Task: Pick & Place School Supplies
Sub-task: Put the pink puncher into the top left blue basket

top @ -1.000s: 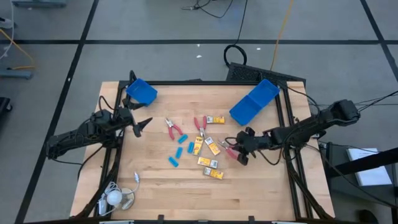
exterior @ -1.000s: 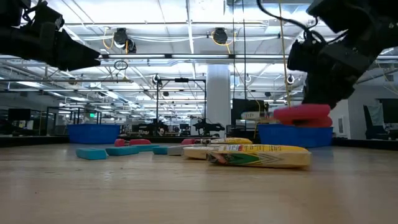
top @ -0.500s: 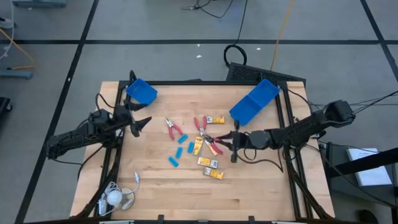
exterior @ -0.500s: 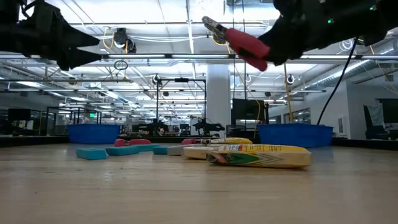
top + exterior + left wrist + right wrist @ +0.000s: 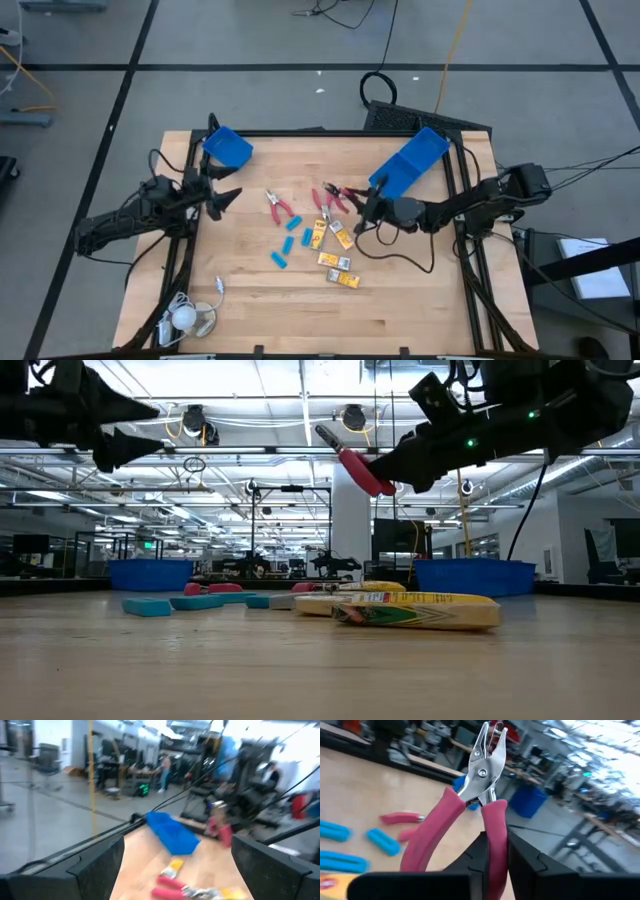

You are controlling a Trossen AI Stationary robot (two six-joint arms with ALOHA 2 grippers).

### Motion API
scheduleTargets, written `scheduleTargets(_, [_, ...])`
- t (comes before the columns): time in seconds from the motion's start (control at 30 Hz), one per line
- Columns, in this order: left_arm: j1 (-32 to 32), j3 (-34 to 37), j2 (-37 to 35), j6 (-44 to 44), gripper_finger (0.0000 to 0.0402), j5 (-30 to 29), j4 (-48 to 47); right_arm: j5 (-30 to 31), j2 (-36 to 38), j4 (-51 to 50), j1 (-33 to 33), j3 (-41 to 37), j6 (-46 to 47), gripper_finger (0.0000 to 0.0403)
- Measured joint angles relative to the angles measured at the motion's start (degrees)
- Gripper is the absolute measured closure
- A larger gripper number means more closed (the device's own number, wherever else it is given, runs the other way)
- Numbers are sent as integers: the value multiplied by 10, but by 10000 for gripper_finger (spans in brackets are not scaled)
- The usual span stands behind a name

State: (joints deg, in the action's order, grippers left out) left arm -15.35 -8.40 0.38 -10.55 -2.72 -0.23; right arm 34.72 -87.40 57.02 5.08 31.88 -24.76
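1. My right gripper [image 5: 366,212] hangs above the worktop [image 5: 250,300], just in front of the near end of the right blue bin [image 5: 408,165], and its fingers [image 5: 479,854] are pinched on one pink handle of a red-handled tool [image 5: 470,805].
2. That tool is lifted clear of the wood: in the low view it [image 5: 358,468] sits high over the packets, metal nose pointing away from the fingers. In the wrist view the second handle splays free beside the fingers.
3. My left gripper [image 5: 222,195] waits over the worktop's left edge, below the left blue bin [image 5: 228,148], its fingers spread wide apart.
4. Two other red-handled tools [image 5: 279,206] lie on the wood mid-worktop.
5. Light-blue pieces [image 5: 278,259] lie towards the left of the pile, yellow-orange packets [image 5: 335,262] towards the right, several touching or overlapping.
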Motion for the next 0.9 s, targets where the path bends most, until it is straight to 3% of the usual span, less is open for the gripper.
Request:
scheduleTargets(0.23, [0, 0, 0, -63, 36, 57, 68, 0, -1, 2, -19, 0, -6, 364])
scheduleTargets(0.4, [5, 17, 52, -86, 36, 21, 104, -18, -1, -2, -21, 0, 7, 365])
scheduleTargets(0.53, [27, 38, 177, -83, 36, 31, 277, -84, -1, 13, -21, 0, 39, 364])
scheduleTargets(0.67, [58, 33, 327, -17, 37, 32, 406, -145, -1, 38, -25, 0, 61, 364])
scheduleTargets(0.9, [91, -29, 565, 28, 37, 30, 561, -202, -1, 58, -32, 0, 109, 365])
